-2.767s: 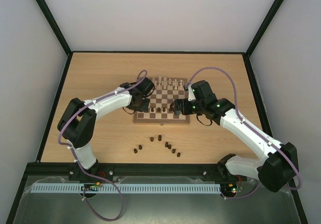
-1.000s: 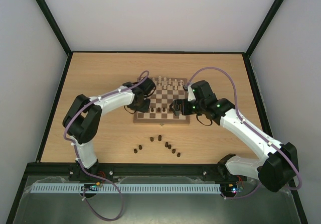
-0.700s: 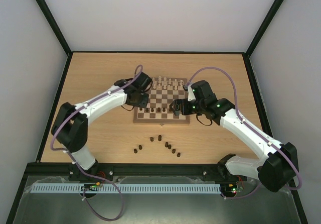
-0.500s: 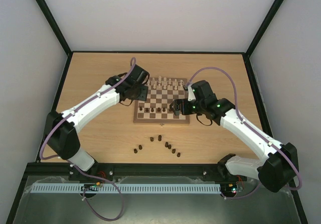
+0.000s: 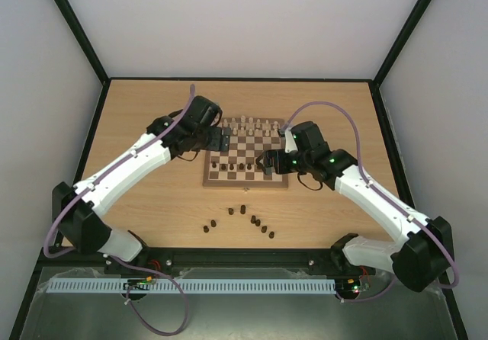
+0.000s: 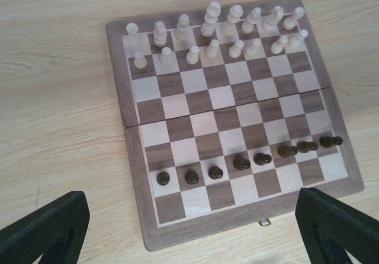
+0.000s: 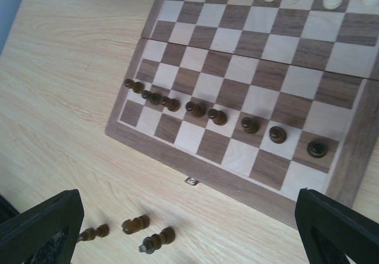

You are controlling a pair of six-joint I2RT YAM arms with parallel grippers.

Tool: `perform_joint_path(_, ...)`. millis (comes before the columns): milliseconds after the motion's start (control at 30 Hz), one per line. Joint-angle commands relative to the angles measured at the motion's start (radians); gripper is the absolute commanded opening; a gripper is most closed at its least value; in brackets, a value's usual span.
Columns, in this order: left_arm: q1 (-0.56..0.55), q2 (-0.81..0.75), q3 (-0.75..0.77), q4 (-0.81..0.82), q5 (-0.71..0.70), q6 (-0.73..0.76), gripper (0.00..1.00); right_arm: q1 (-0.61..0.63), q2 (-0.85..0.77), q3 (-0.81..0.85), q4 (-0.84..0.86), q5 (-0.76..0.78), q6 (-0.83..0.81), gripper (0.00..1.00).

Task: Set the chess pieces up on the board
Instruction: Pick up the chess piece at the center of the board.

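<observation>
Looking from above, the left gripper point(image 5: 223, 139) covers the far left corner of the board point(image 5: 244, 157), and the right gripper point(image 5: 267, 162) covers a bit of its near right side, so some squares there are hidden. The pieces look like tiny dots from up there, and you cannot tell what kind each one is. The left wrist camera shows the whole board, which lies flat on the counter point(image 5: 152, 111). On it stand sixteen cream pieces point(image 6: 212, 48) in two rows of eight along the far side. Eight dark pieces point(image 6: 241, 163) stand in one row, one row in from the near edge. Eight loose dark pieces point(image 5: 252, 219) sit on the counter in front of the board, well apart from it. The right wrist camera catches only three of these (they stand upright, at the bottom of its picture), and the cream rows are cut off at its top edge. Both wrist pictures show just the black fingers point(image 6: 44, 231) in the bottom corners, and the rest of each finger is cut off. The left gripper is spread wide with nothing in it. The right gripper's fingers point(image 7: 41, 228) are spread wide too, and they hold nothing. Both hang above the board and do not touch any piece.
</observation>
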Motion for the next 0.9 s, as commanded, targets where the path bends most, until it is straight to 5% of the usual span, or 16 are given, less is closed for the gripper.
perform_joint_path(0, -0.034, -0.071, -0.018, -0.046, -0.032, -0.042, 0.99, 0.001, -0.028, -0.013, 0.016, -0.109, 0.045, 0.99)
perform_joint_path(533, -0.275, -0.179, -0.031, -0.143, -0.19, -0.322, 0.99, 0.001, -0.23, -0.061, -0.127, -0.222, 0.121, 0.99)
perform_joint_path(867, -0.361, -0.24, -0.036, -0.133, -0.251, -0.381, 0.99, 0.001, -0.308, -0.096, -0.06, -0.262, 0.149, 0.99)
